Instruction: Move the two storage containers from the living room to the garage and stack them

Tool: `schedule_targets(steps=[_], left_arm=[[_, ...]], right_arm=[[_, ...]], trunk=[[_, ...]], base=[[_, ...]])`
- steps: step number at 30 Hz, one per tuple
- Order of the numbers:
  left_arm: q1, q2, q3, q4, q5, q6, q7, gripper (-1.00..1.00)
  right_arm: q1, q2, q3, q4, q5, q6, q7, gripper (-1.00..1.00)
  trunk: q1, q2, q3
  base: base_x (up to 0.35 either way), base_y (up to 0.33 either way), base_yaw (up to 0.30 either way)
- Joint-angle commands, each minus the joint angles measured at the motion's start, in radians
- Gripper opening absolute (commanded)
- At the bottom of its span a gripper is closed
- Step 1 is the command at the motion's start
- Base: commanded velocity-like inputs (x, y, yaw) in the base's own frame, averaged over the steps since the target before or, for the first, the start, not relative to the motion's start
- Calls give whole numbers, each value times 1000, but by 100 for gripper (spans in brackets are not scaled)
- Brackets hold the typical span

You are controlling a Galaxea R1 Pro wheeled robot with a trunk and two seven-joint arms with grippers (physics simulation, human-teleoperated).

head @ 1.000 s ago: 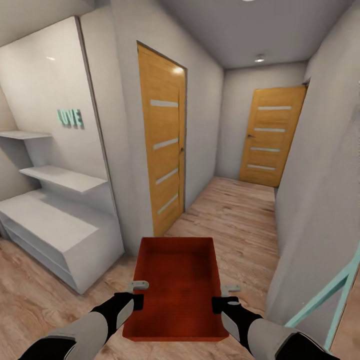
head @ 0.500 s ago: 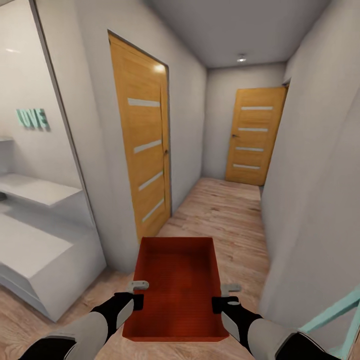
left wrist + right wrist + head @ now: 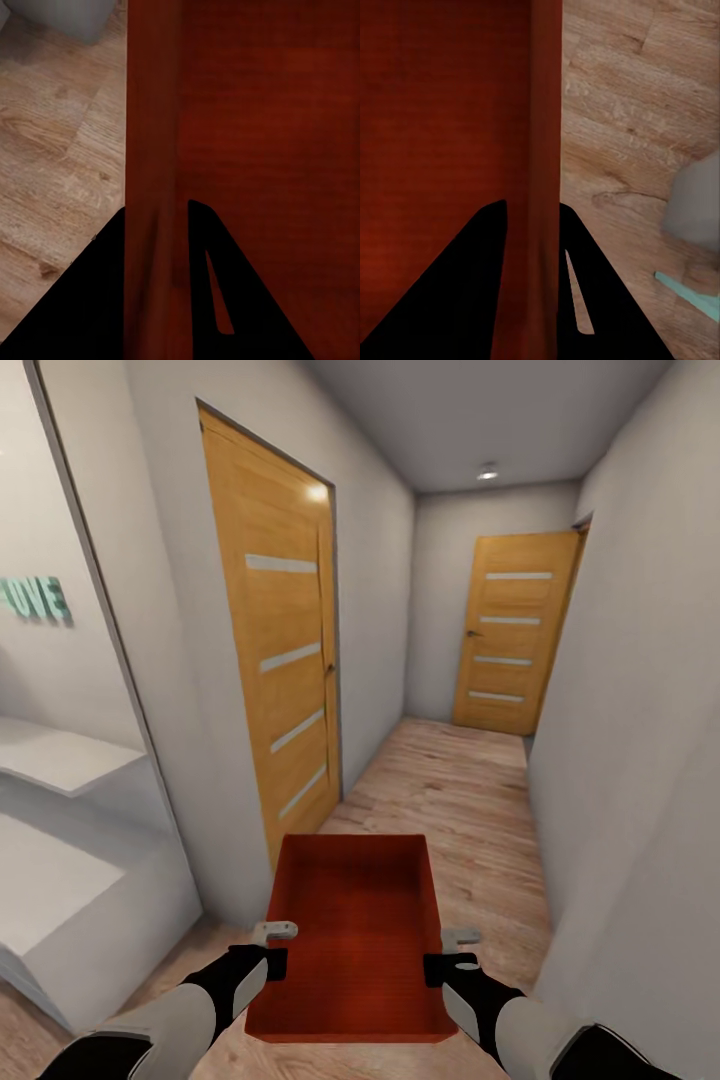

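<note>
Camera's swung since a sec ago, so white shelf unit point(image 3: 70, 860) sits further L w/ more of the near wood door point(image 3: 275, 660) showing, while orange-red bin point(image 3: 352, 940) is carried level over hallway plank floor point(image 3: 460, 790), L gripper point(image 3: 277, 950) & R gripper point(image 3: 442, 955) each clamped on a side wall.

My head camera looks forward and down along a hallway, taking in both my forearms at the bottom of the frame and the storage container point(image 3: 352, 940) between them. My left wrist camera sits very close, looking along my jaws at the container's left wall point(image 3: 154, 150) and the wood floor point(image 3: 60, 150). My right wrist camera mirrors it on the right wall point(image 3: 545, 135). All three views share this container.
</note>
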State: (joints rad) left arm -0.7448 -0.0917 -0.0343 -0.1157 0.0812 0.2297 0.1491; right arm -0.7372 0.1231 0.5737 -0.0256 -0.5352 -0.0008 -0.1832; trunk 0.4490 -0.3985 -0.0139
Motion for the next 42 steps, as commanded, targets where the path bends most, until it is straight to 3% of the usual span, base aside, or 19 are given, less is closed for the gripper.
schedule_targets(steps=[1, 9, 32, 42], left_arm=[[0, 0, 11, -2, -8, 7, 7, -100], [-1, 0, 11, -2, -8, 7, 7, -100], [-1, 0, 11, -2, -8, 7, 7, -100], [-1, 0, 11, -2, -8, 8, 7, -100]], right_arm=[[-1, 1, 12, -1, -11, -1, 2, -100], [-1, 1, 12, -1, -11, -1, 2, -100], [0, 2, 13, -1, -11, -1, 2, -100], [0, 1, 12, -1, -11, -1, 2, -100]], trunk=[[1, -2, -1], [1, -2, -1], [1, -2, -1], [1, -2, -1]], base=[[322, 0, 0], [322, 0, -46], [322, 0, -224], [322, 0, -24]])
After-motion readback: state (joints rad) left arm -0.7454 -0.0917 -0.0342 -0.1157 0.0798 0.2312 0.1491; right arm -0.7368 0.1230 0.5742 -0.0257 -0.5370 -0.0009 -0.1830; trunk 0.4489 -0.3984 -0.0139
